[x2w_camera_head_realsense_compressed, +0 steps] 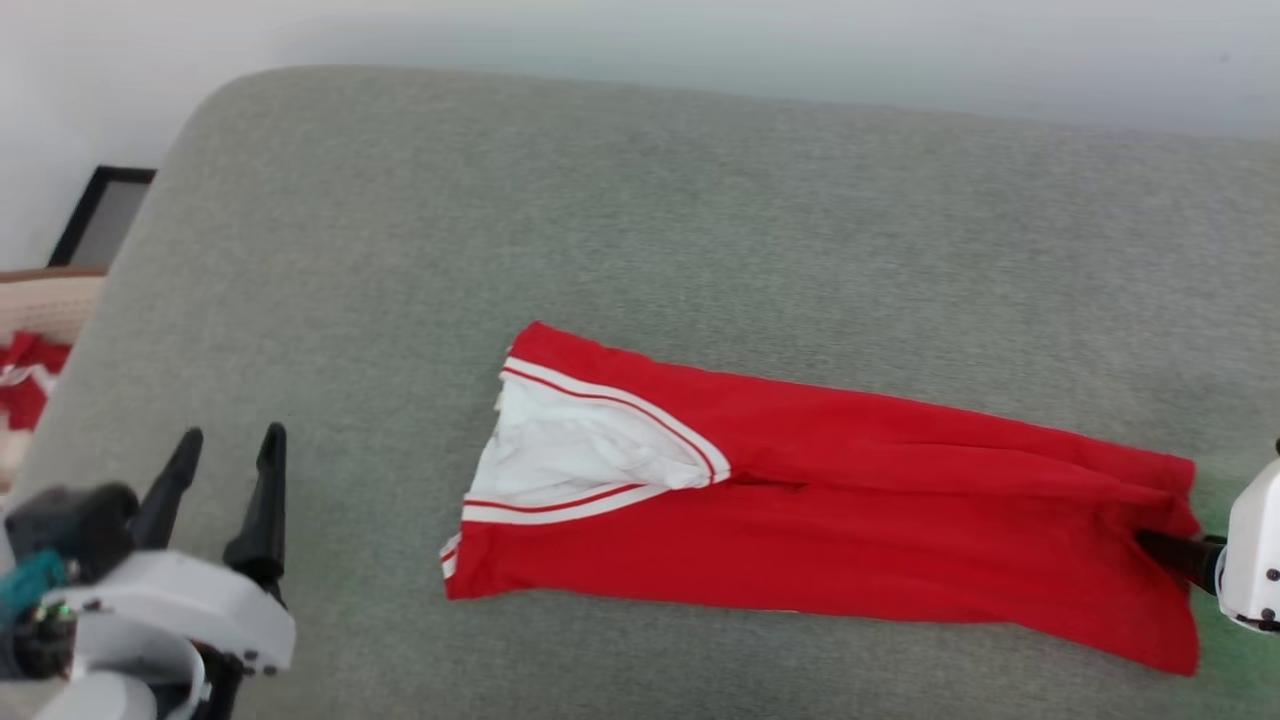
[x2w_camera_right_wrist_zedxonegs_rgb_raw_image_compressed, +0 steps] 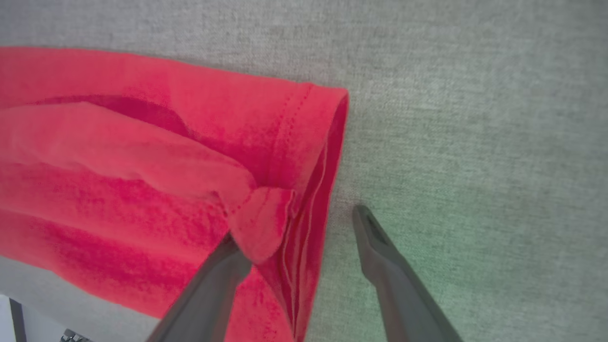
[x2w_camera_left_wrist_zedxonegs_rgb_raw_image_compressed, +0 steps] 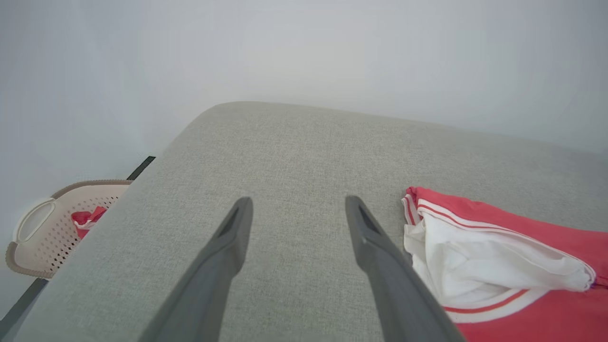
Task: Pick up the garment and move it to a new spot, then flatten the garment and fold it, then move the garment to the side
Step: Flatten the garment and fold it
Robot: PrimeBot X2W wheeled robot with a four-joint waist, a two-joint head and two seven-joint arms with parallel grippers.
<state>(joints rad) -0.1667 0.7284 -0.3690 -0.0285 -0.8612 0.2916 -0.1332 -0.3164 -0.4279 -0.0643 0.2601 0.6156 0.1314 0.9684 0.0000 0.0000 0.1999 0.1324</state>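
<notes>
Red garment (x2w_camera_head_realsense_compressed: 830,500) is lying mid-frame; left gripper (x2w_camera_head_realsense_compressed: 231,433), lower left, is hanging spread, empty; right gripper (x2w_camera_right_wrist_zedxonegs_rgb_raw_image_compressed: 299,228) is gaping, one finger tucked under its edge.

One broad upholstered cushion (x2w_camera_head_realsense_compressed: 700,200), grey-green woven fabric, rounded at its upper-left corner, spanned the head view from left edge to right, with a faint green cast toward the lower right. Behind it, along the top of the frame, stood a plain pale wall (x2w_camera_head_realsense_compressed: 700,40), softly and evenly lit, without hard shadows. At the far left of the frame, past the cushion's edge: a dark rectangular frame (x2w_camera_head_realsense_compressed: 100,210), and below it a beige perforated basket (x2w_camera_left_wrist_zedxonegs_rgb_raw_image_compressed: 42,247) with a loop handle, holding a red cloth (x2w_camera_left_wrist_zedxonegs_rgb_raw_image_compressed: 85,219).
</notes>
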